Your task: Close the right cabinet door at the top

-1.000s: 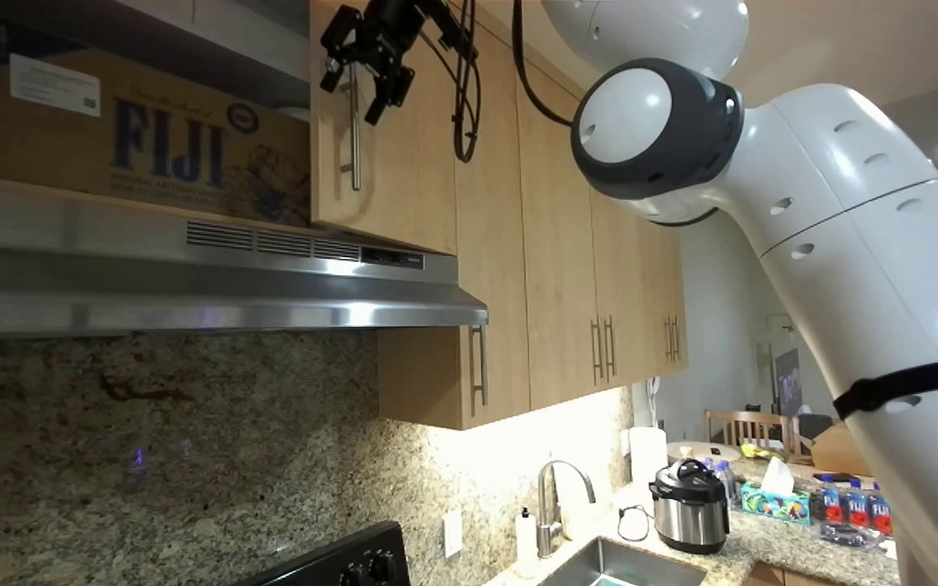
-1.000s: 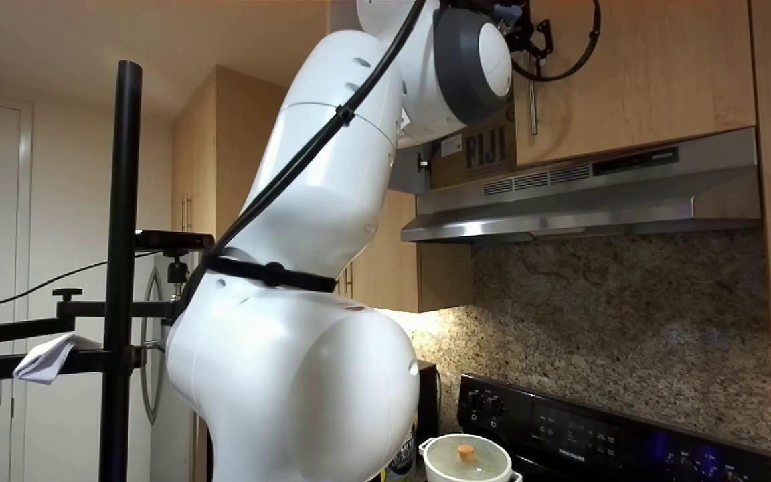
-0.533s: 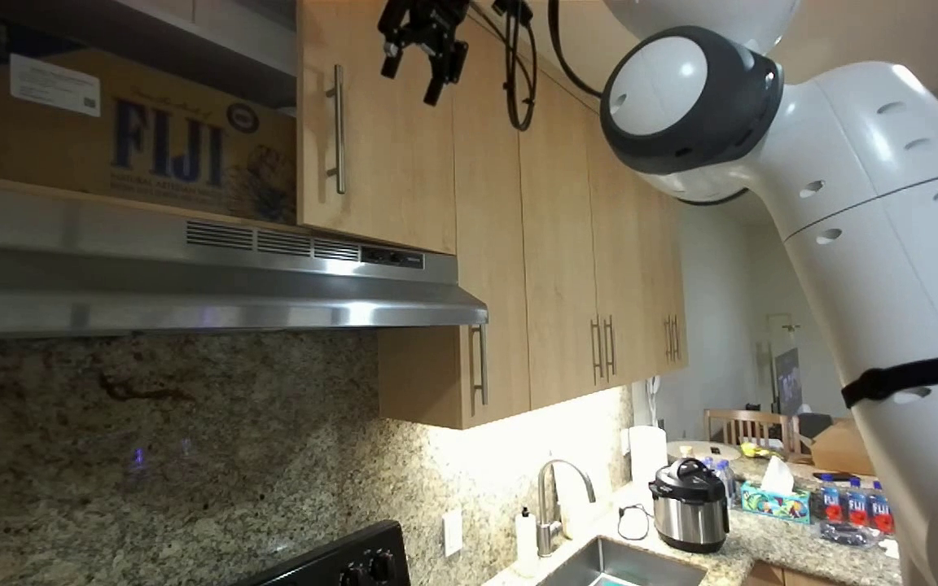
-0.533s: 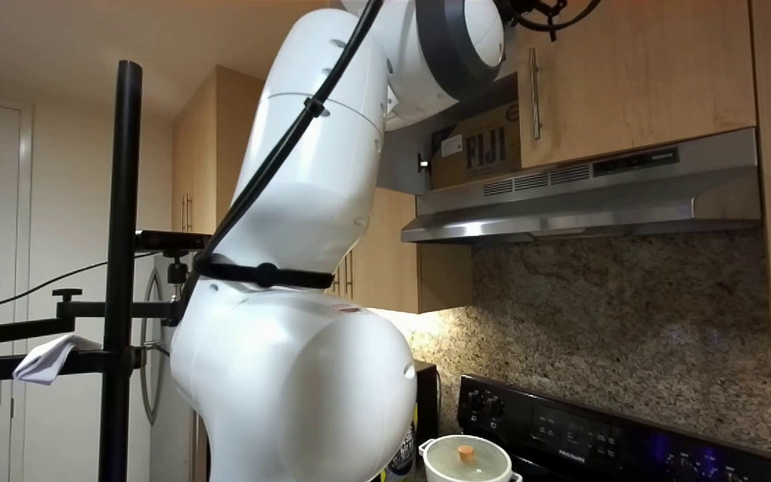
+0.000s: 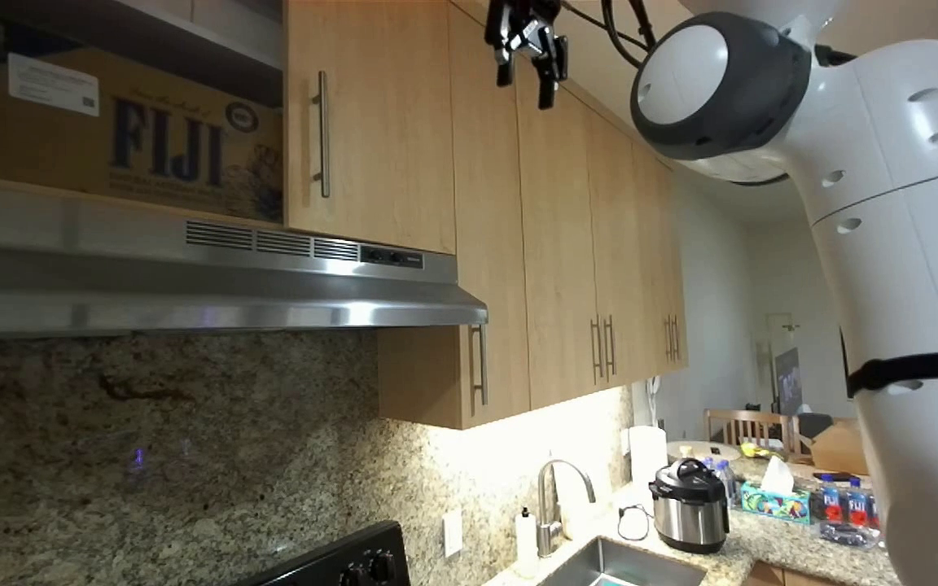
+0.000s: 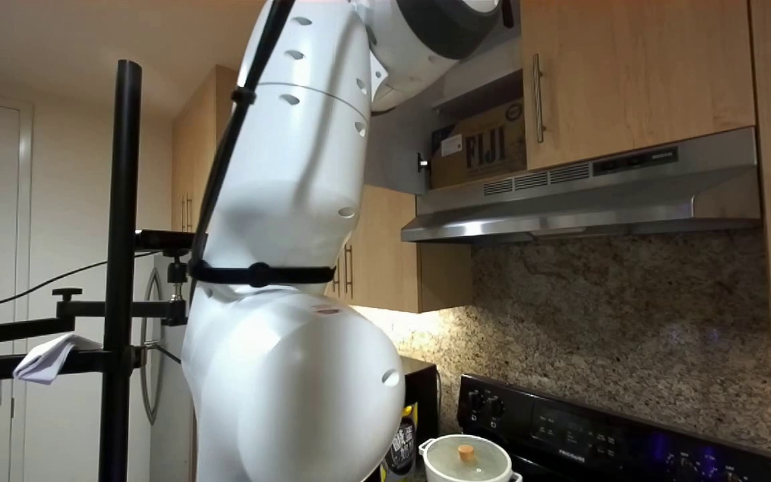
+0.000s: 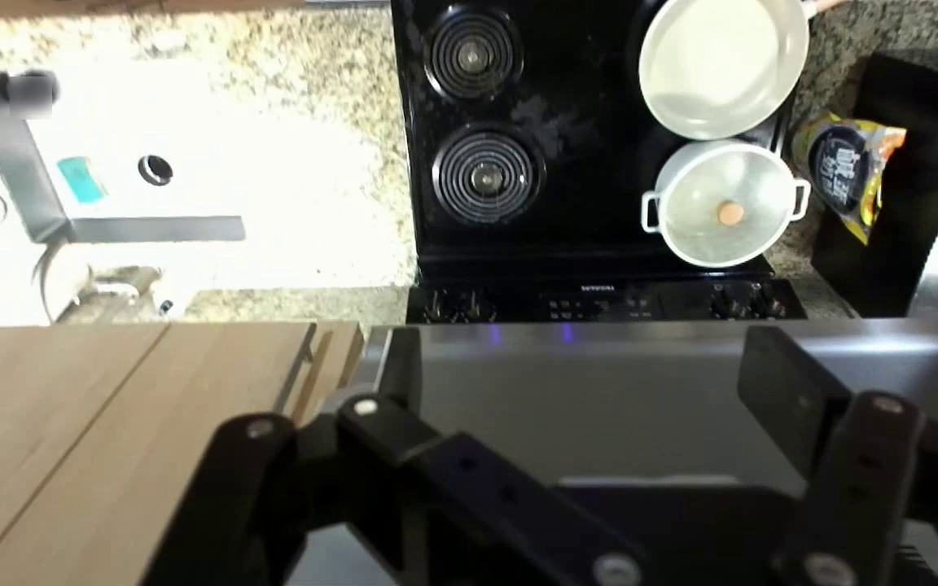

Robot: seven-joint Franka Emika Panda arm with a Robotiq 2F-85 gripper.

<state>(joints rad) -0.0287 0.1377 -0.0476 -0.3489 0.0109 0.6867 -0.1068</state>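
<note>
- Black two-fingered mechanical claw [image 5: 526,81]: upper middle of the frame in an exterior view, its fingers standing wide apart. In the wrist view they occupy the lower half, with the brushed-steel range hood [image 7: 583,399] showing through the gap.
- Smooth, rounded white robot arm [image 5: 900,236]: right side of the frame in an exterior view.
- Right cabinet door [image 5: 387,146], a flat rectangular light-wood panel with a slim vertical silver bar handle [image 5: 323,134]: upper middle, left of the claw. In both exterior views its lower edge runs along the top of the hood; whether it is fully closed I cannot tell.
- Brown cardboard box [image 5: 123,138] with blue FIJI lettering: upper left, in the uncovered bay beside the door.
- Longer light-wood cabinet doors [image 5: 558,268]: centre of the frame, right of the door.
- Black coil-burner stove [image 7: 583,195]: upper middle of the wrist view; a white see-through-lidded pot [image 7: 705,203] and a round white pan [image 7: 717,69] sit at its right.
</note>
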